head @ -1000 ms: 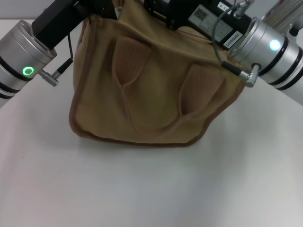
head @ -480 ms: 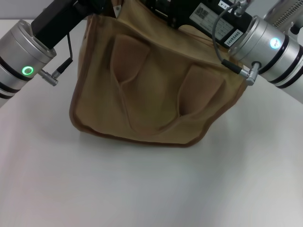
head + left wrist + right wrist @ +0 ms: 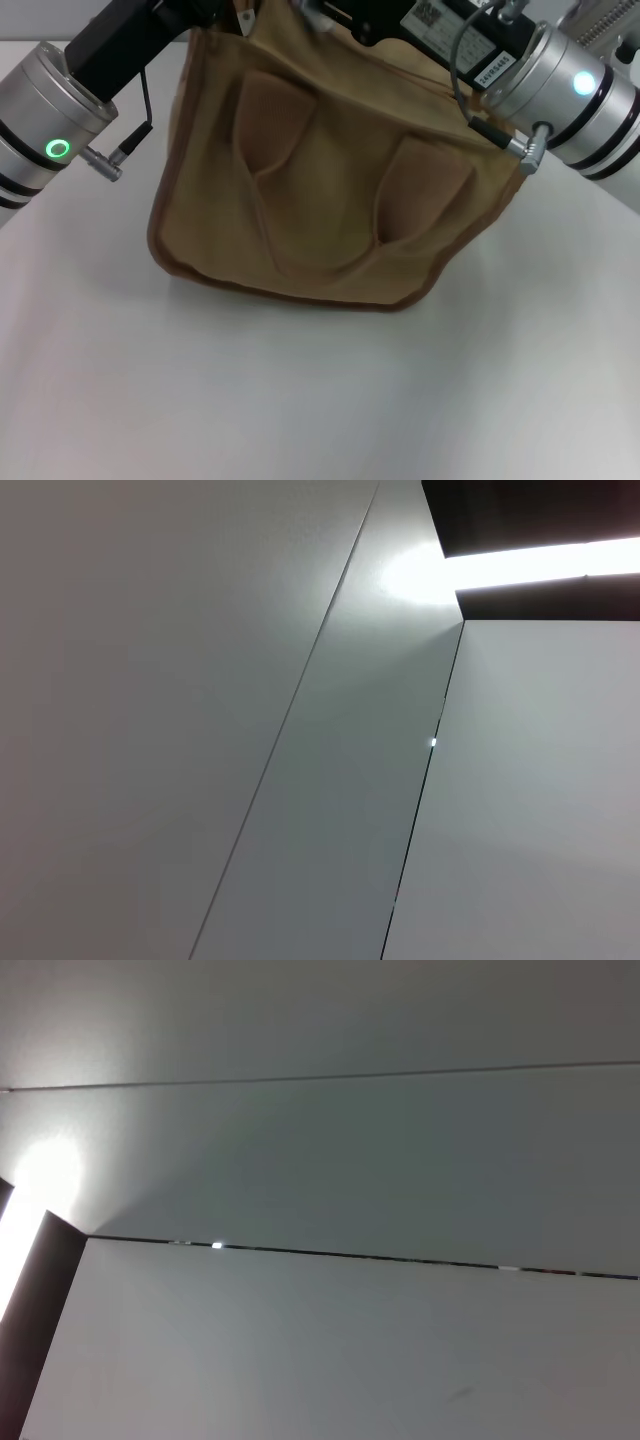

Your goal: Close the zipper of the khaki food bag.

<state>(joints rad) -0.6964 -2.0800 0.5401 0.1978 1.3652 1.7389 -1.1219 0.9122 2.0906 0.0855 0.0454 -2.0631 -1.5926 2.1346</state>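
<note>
The khaki food bag (image 3: 320,200) stands on the white table in the head view, its face with one looped handle (image 3: 270,130) turned toward me. Its top panel is partly in view; the zipper lies past the picture's far edge, out of view. My left gripper (image 3: 212,10) reaches to the bag's top left corner. My right gripper (image 3: 345,12) reaches over the bag's top edge near the middle. Both grippers' fingers are cut off by the frame edge. The wrist views show only pale wall or ceiling panels.
The white table (image 3: 300,400) spreads in front of the bag and to both sides. My left forearm (image 3: 50,120) lies at the left of the bag, and my right forearm (image 3: 570,100) lies at the right.
My right arm has moved a little up and away along the bag's top edge. The bag's top right edge has risen slightly with it. The left arm has held still.
</note>
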